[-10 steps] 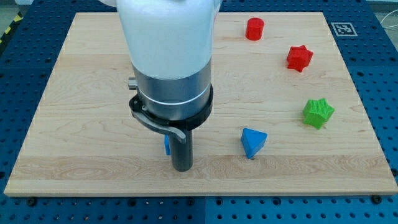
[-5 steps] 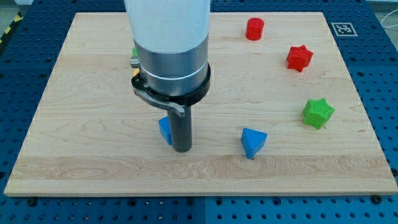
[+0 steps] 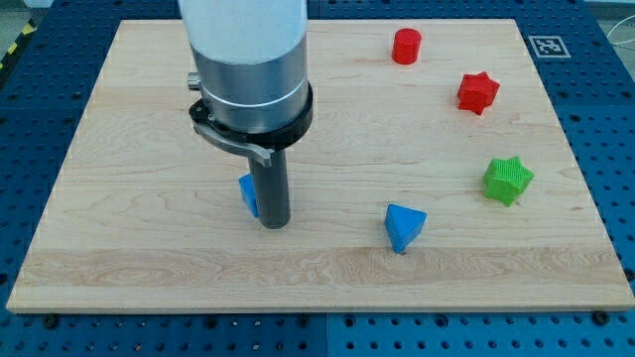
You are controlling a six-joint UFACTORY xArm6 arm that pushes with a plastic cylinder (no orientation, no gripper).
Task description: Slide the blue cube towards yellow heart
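The blue cube (image 3: 247, 193) sits left of the board's middle, mostly hidden behind my rod; only its left edge shows. My tip (image 3: 274, 224) rests on the board just right of and below the cube, touching or nearly touching it. The yellow heart is not visible; the arm's body hides the upper-left middle of the board.
A blue triangular block (image 3: 404, 226) lies right of my tip. A green star (image 3: 508, 179) is at the right, a red star (image 3: 477, 91) above it, and a red cylinder (image 3: 406, 46) near the top. A marker tag (image 3: 547, 46) is at the board's top right corner.
My rod has moved up and to the left. The blue cube has moved the same way with it, and more of it now shows.
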